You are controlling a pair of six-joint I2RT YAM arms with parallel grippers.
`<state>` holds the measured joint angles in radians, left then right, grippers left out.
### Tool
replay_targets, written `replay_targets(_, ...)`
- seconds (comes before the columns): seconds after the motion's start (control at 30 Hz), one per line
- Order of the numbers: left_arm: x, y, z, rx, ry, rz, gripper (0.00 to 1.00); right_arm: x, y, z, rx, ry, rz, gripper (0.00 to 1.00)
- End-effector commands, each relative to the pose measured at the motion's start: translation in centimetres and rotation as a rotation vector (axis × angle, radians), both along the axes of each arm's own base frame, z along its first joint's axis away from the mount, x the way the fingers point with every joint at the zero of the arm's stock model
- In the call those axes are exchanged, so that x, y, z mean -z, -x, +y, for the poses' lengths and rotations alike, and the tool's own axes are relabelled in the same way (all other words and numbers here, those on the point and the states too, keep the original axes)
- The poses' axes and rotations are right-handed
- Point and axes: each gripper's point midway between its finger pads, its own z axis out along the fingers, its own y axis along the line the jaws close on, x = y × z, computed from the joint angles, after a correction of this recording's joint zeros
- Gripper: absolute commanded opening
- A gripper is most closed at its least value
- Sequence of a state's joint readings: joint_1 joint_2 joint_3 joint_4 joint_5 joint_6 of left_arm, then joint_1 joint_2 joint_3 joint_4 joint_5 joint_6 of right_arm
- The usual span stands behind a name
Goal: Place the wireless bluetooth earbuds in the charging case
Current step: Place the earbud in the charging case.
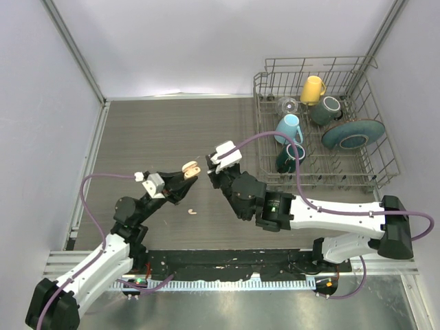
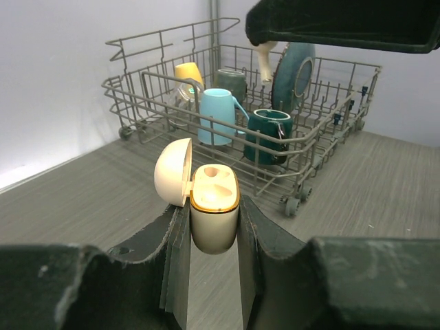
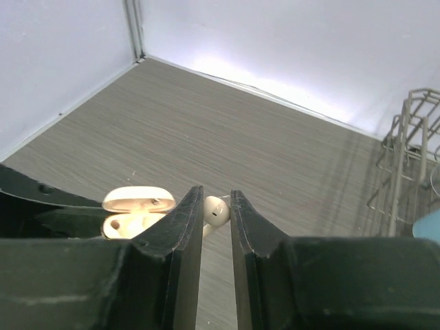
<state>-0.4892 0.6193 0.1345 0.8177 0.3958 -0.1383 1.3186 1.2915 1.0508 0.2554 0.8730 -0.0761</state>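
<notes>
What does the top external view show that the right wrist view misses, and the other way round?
Only top external: a second earbud lying loose on the table in front of the arms, and the teal plate standing in the dish rack.
Only right wrist: the cream-white earbud pinched in the right gripper, close beside the case.
Both: the open charging case held in the left gripper, and at least part of the rack.

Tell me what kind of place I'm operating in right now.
Probably a robot test cell, not a kitchen: bare white walls box in a grey wood-grain tabletop, and the dish rack of mugs looks staged.
</notes>
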Motion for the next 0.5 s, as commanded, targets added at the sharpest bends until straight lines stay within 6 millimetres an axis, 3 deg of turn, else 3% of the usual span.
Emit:
replay_targets(0.0, -3.3, 0.9, -0.8, 0.067, 0.037, -0.071, 0.0, -2.9, 0.5, 1.7, -0.063, -0.051, -0.088, 0.01)
replay_targets(0.47, -3.8, 1.5, -1.1, 0.105, 0.042, -0.082, 0.0, -0.6, 1.9, 4.0, -0.184, 0.051, -0.173, 0.01)
